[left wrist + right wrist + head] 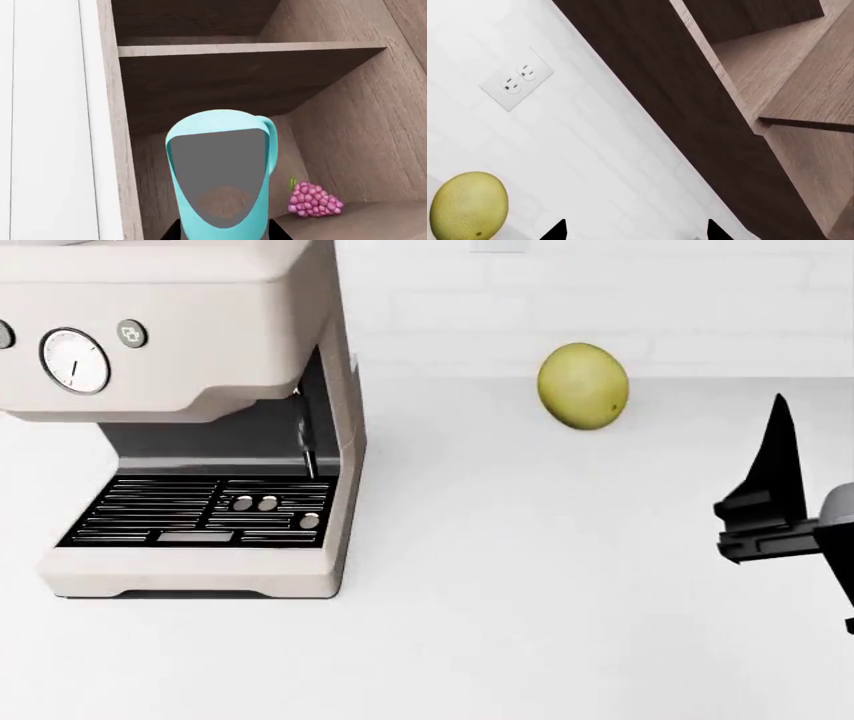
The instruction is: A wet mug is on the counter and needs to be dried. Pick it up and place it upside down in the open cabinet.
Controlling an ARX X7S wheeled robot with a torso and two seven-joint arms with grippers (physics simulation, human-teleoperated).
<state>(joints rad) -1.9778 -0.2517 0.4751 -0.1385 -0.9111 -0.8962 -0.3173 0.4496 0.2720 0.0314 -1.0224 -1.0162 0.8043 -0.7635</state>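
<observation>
mug: light-turquoise mug, lower centre of left wrist frame, held up in front of the open cabinet; grey-panelled side faces the camera.
left gripper: only dark finger bits at the mug's base, bottom edge; looks clamped on it.
right gripper: two finger tips well apart, nothing between; also at right edge of head frame, over the counter.
progress: pick-up done, mug off the counter. Left, my read: invert, set on a shelf, release.
cabinet contents: purple grapes, lower right.
other: espresso machine upper left, yellow-green fruit top centre.
text/brands: none readable; wall outlet unlabelled.
</observation>
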